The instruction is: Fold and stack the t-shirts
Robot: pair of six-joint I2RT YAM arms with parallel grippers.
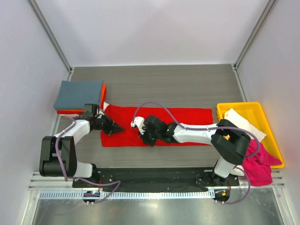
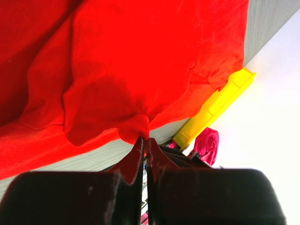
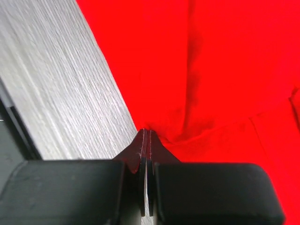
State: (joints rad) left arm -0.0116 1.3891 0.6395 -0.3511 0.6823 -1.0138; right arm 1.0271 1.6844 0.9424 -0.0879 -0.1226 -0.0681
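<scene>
Across the middle of the tabletop the red t-shirt lies spread, left claw clamped on its left part, right claw on its near edge, so the fold seems underway and next needs both lifting together.

Bright, even light from above, faint shadows. Behind the left pincer its black body blurs; ahead, the red shirt glows almost oversaturated.

Right gripper pinched on red t-shirt edge, grey table at left
</scene>
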